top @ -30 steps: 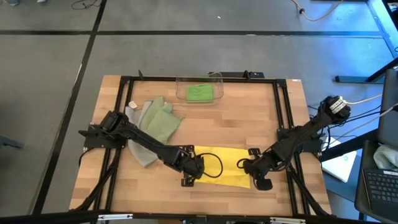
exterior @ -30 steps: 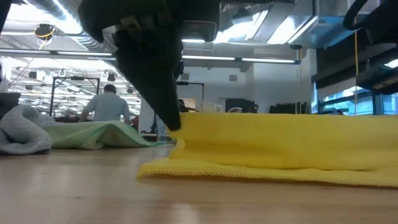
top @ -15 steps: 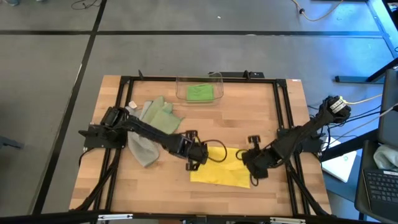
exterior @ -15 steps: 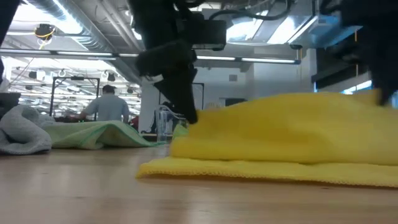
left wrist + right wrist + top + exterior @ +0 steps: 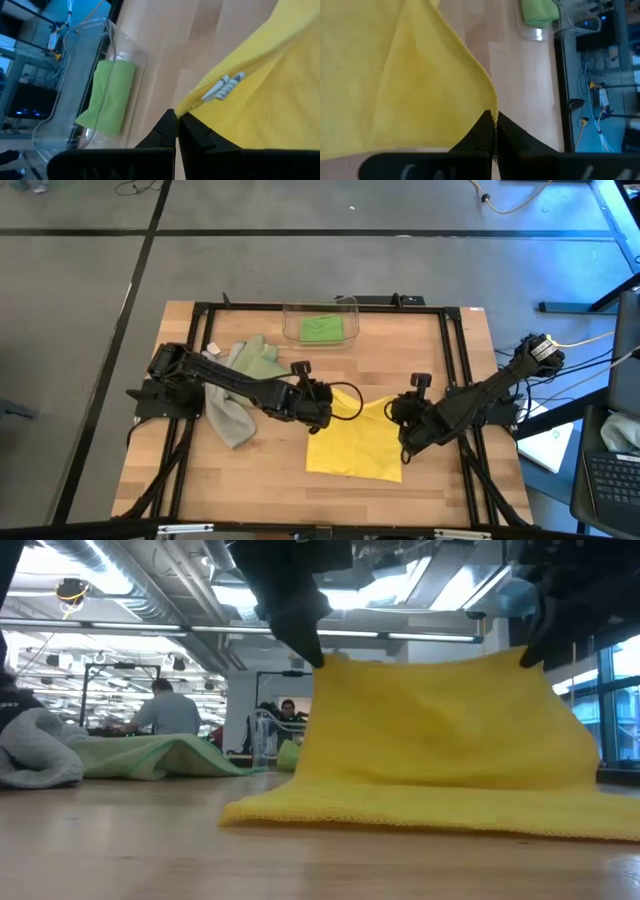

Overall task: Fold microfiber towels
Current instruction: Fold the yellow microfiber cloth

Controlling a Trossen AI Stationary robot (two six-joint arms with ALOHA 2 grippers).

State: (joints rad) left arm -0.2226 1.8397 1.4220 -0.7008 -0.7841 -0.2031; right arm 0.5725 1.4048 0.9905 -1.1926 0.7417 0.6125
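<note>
The yellow towel (image 5: 352, 445) is half raised near the table's front middle. Its near edge (image 5: 420, 820) lies on the wood and its upper edge hangs between my two grippers. My left gripper (image 5: 326, 414) is shut on the upper left corner, and my right gripper (image 5: 400, 425) is shut on the upper right corner. A pale sage green towel (image 5: 258, 365) and a grey towel (image 5: 228, 420) lie crumpled at the left. A bright green towel (image 5: 322, 329) lies folded inside a clear bin. My left gripper pinches the yellow towel's upper left corner (image 5: 186, 106) between its two fingers, close to a small white label (image 5: 222, 87). The fingers slant down from the table's left. The cloth hangs from this corner down to the table. My right gripper pinches the towel's hemmed edge at the upper right corner (image 5: 493, 111) between its two fingers. It slants down from the table's right. The cloth falls from the corner (image 5: 522, 658) to the wood, and the upper edge runs nearly straight across to the other gripper.
The clear bin (image 5: 320, 308) stands at the far middle of the table. A black frame rail (image 5: 455, 370) runs round the tabletop. Bare wood lies between the bin and the yellow towel. In the low view, people show in the room beyond the table.
Both grippers, shut all the while, have risen and gone toward the far edge, tipping from steeply downward to a shallower slant. The yellow towel's held edge has come up off the lower layer and now stands high, while its near edge has stayed on the table.
</note>
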